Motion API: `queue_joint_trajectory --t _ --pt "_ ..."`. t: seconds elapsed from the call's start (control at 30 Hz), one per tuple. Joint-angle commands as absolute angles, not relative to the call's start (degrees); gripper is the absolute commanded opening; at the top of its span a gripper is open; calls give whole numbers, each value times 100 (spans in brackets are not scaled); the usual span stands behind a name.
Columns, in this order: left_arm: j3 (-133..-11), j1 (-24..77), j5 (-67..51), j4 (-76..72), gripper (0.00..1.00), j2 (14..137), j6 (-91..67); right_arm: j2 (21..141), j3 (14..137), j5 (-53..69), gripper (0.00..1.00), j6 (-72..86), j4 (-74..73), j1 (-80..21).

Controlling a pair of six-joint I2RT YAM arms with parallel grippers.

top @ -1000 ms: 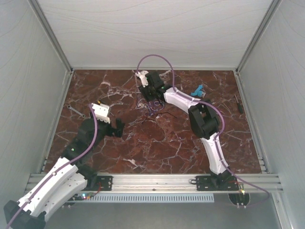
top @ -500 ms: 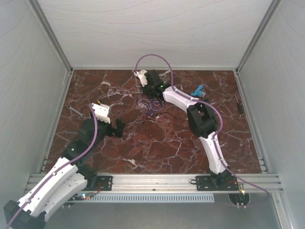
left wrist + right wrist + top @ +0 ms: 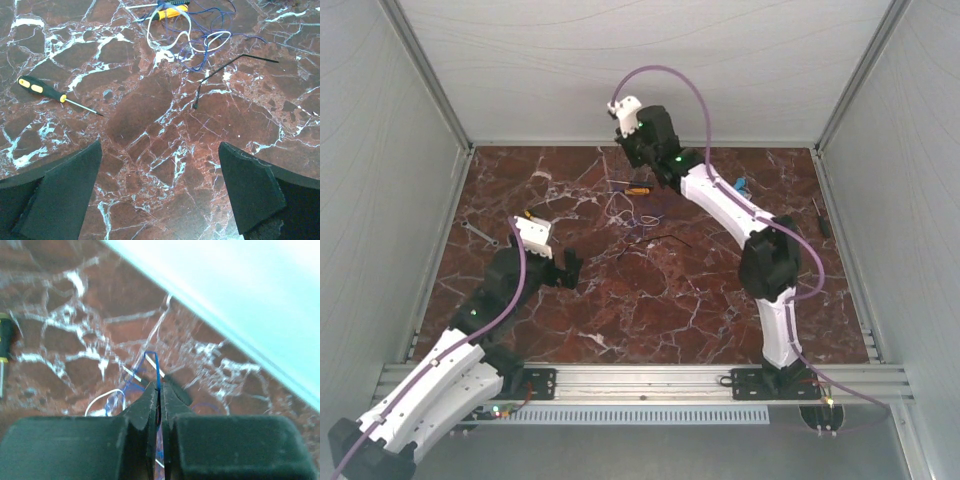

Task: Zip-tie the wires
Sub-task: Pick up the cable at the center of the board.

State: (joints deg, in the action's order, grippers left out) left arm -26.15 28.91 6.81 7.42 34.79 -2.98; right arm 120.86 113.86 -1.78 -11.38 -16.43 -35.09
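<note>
- The right gripper has risen from the marble table toward the back wall. Its fingers are pinched tight on 1 blue strand of the wires.
- The rest of the wires lie looped on the table, touching an orange-handled screwdriver that is now uncovered.
- The black zip tie lies just beside them, unmoved.
- The left gripper stays spread wide, holding nothing, well apart from the wires.

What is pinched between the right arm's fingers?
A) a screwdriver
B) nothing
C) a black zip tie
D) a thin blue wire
D: the right wrist view shows the right gripper closed on a blue strand of the wires, looping out above its tips.
</note>
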Motion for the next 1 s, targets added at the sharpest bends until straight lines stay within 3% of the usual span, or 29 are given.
queue_joint_trajectory --t 0.0,0.3,0.7,0.97 --pt "-2689 2891 658 494 100 3458 -215 11270 11556 -411 0 -937 -787 -3434" --pt "-2690 2892 639 502 100 3472 -211 10113 11018 -595 0 -268 71 -3321" --pt "-2694 2891 546 414 100 3358 -215 7403 8060 -536 0 389 408 -3170" --pt "-2817 2883 -532 -43 100 3226 -521 5908 6157 87 0 1424 398 -3160"
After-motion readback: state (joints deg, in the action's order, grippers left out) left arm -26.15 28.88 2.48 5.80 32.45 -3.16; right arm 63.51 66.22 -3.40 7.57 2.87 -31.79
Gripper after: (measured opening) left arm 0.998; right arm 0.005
